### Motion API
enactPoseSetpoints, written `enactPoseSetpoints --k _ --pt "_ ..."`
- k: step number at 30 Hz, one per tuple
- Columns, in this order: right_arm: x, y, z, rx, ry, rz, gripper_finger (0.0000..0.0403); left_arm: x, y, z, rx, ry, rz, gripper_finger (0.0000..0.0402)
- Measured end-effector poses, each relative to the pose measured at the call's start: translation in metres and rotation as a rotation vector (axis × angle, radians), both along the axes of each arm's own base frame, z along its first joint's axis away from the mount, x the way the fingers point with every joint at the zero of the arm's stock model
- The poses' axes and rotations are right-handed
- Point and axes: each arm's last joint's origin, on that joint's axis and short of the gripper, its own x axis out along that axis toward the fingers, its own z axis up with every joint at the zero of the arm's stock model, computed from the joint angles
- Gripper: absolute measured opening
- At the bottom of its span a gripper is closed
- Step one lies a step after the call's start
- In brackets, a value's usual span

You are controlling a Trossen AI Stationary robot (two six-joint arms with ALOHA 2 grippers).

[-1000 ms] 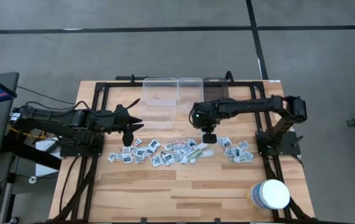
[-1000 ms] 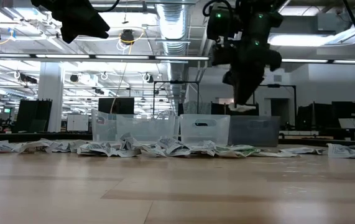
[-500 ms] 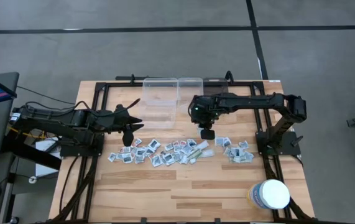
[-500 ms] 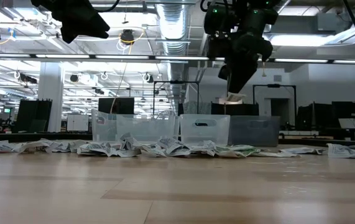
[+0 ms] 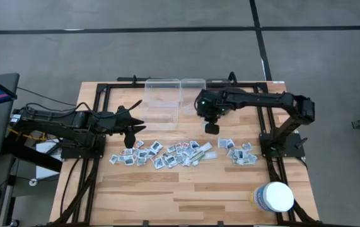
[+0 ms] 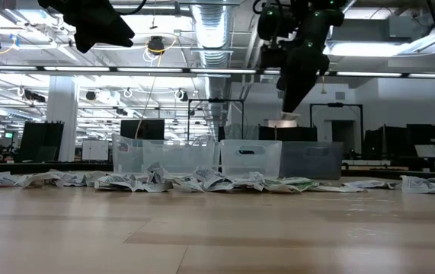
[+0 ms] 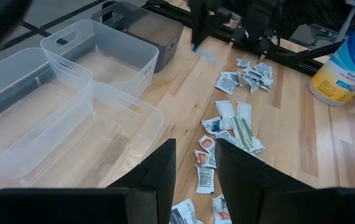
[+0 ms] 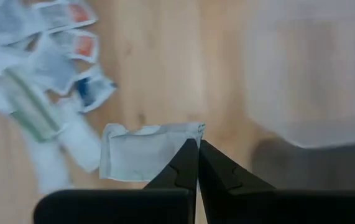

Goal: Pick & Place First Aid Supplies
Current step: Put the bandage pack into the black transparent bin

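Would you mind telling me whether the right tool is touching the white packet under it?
Touching. The right wrist view shows the right tool shut on the corner of the white packet, pinching its edge between the fingertips.

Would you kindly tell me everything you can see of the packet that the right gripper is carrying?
The packet is a small, flat, pale white-grey square wrapper, papery and slightly crinkled, with no print visible on the side shown. The right gripper, shut, pinches it by one corner, so the rest hangs free and touches nothing else. In the low view it dangles below the gripper, well above the table, over bare wood between the scattered packets and the clear bins.
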Motion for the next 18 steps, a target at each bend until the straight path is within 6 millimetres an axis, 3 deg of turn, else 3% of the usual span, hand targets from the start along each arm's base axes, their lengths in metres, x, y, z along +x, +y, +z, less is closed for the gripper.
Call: enactPoseSetpoints --k 11,18 --pt "-0.035 -0.038 0.033 -0.364 0.043 -0.071 0.0000 0.000 0.000 0.001 -0.001 -0.009 0.000 0.0112" --pt "-0.049 -0.067 0.036 -0.431 0.084 -0.058 0.0000 0.001 0.000 0.002 -0.003 -0.024 0.000 0.0112"
